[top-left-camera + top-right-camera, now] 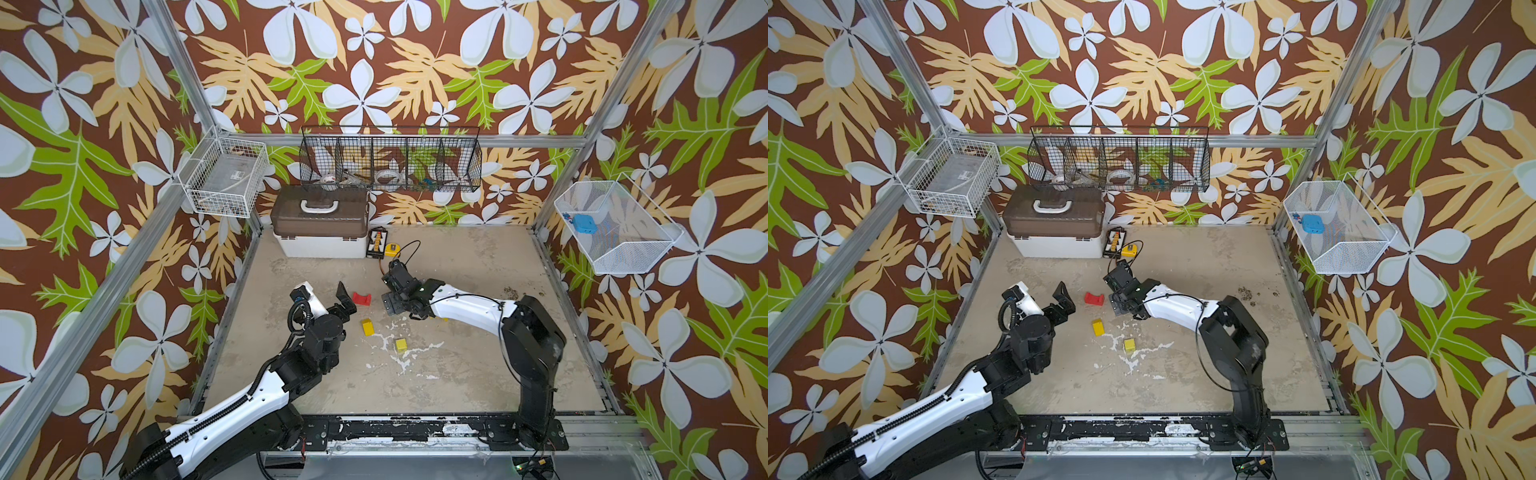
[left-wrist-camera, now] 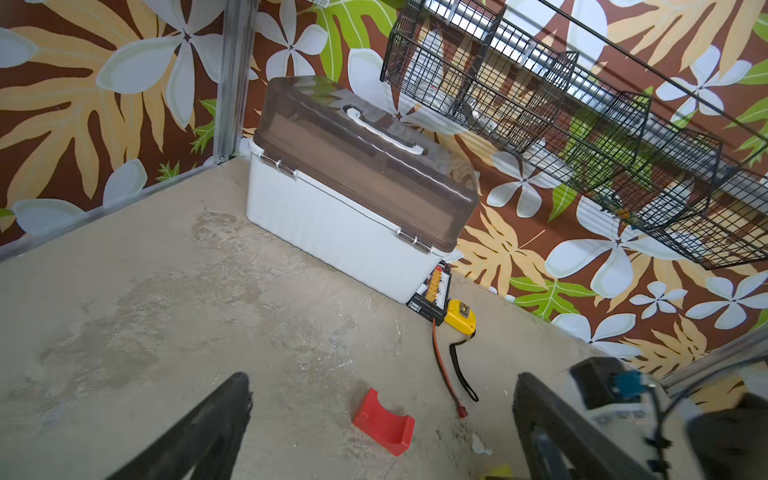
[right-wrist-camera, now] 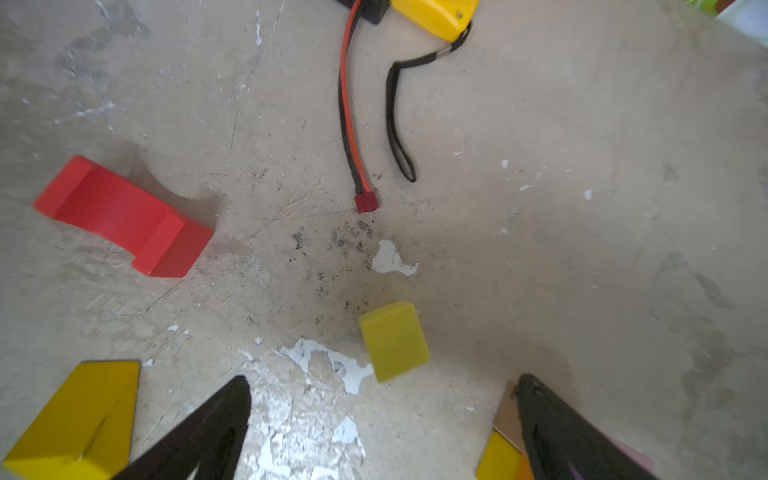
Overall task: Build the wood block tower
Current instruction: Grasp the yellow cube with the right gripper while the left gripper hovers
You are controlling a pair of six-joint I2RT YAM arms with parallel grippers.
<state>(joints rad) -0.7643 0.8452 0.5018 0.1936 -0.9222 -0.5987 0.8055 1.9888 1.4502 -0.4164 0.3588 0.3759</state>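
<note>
Both hands are empty with jaws spread wide; the left hand (image 2: pixel 383 376) and right hand (image 3: pixel 383 379) flank the red arch (image 1: pixel 361 298), which lies hollow-up on the counter (image 1: pixel 457 374), just ahead of the left hand's fingers. Its long axis slants across that opening; the left arm appears better placed. A yellow bar (image 1: pixel 367 327) and a yellow cube (image 1: pixel 401 345) lie apart nearby; no stack stands in view.

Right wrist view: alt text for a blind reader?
Open right gripper over a stained table, a small yellow block just ahead of it. A red arch lies to one side, a tape measure farther off.
</note>
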